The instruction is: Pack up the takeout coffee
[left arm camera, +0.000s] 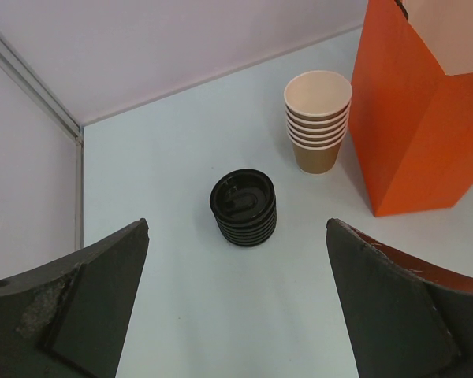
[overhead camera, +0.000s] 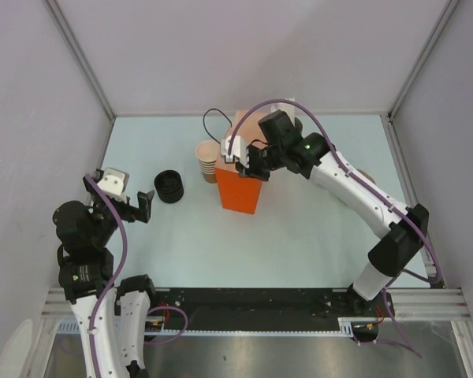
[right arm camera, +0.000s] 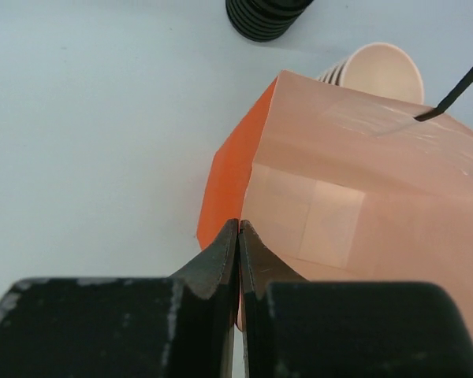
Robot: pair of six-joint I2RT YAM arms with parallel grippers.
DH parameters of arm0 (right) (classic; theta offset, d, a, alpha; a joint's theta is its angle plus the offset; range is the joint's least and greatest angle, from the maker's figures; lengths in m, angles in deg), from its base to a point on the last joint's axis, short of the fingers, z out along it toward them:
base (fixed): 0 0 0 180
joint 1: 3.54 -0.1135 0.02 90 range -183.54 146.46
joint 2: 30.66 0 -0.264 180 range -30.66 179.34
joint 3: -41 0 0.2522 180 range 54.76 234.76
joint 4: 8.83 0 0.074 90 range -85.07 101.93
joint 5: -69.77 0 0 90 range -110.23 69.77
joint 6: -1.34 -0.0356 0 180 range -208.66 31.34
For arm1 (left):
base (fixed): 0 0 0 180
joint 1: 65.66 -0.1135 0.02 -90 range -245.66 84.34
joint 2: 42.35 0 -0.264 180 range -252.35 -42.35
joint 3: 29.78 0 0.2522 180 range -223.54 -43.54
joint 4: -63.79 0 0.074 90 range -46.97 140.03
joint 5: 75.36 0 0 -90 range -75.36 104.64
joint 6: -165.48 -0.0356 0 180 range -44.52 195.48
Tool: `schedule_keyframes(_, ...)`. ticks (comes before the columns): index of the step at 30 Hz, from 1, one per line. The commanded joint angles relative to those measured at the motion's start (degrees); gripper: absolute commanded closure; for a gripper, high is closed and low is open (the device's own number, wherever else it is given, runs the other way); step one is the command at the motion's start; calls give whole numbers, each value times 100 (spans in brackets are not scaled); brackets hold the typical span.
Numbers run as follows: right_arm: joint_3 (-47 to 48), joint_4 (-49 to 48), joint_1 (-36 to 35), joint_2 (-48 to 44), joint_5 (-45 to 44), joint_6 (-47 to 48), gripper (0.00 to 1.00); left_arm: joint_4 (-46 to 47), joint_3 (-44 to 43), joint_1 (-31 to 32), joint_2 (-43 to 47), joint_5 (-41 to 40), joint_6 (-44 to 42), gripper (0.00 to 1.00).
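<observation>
Two right gripper (right arm camera: 239,230) fingers pressed together, pinching the rim of the orange paper bag (overhead camera: 238,193) at a corner fold; bag upright, mouth open. Stack of lidless cups (left arm camera: 317,118) just beside the bag, stack of black lids (left arm camera: 243,206) near it. Left gripper (left arm camera: 236,244) spread wide, empty, facing the lids. Takeout coffee: can't tell where, not discernible in any view.

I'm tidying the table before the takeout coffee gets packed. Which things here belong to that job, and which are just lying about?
Belongs to the job: orange paper bag, its rim pinched by the right gripper, fingers shut. No lidded cup clearly shows.
Also belongs to the job: stack of lidless cups; stack of black lids.
</observation>
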Motion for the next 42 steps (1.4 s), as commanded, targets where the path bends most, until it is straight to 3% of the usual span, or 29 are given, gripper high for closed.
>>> schedule_keyframes(1,-245,-576,-347,-598,-313,-375,94,189,41,-78,85,172,88,1)
schedule_keyframes(7,-350,-585,-769,-818,-532,-701,93,198,85,-78,173,207,96,1)
schedule_keyframes(8,-394,-594,-804,-844,-550,-701,89,198,94,-78,182,207,105,1)
schedule_keyframes(10,-500,-568,-936,-906,-611,-719,77,189,94,-78,226,224,105,1)
schedule_keyframes(11,-517,-568,-989,-932,-638,-736,63,189,111,-78,252,225,105,0)
schedule_keyframes(14,-535,-506,-1138,-1072,-682,-859,38,198,138,-78,288,233,96,1)
schedule_keyframes(17,-413,-489,-1174,-1300,-673,-1122,22,198,155,-70,323,251,88,1)
schedule_keyframes(24,80,-514,-1121,-1969,-1349,-1895,12,189,164,-78,358,330,88,1)
schedule_keyframes(27,54,-891,-946,-2398,-2113,-2396,9,189,164,-70,376,365,88,1)
schedule_keyframes(28,10,-1006,-850,-2496,-2463,-2510,4,189,164,-70,376,374,88,0)
schedule_keyframes(33,-780,-1789,274,-3032,-3457,-3580,0,172,138,-70,384,453,114,1)
schedule_keyframes(39,-1150,-1333,2196,-2551,-3382,-5083,0,180,129,-78,358,541,132,1)
schedule_keyframes(42,-1334,-1192,2814,-2137,-3240,-5446,0,172,129,-78,375,602,149,1)
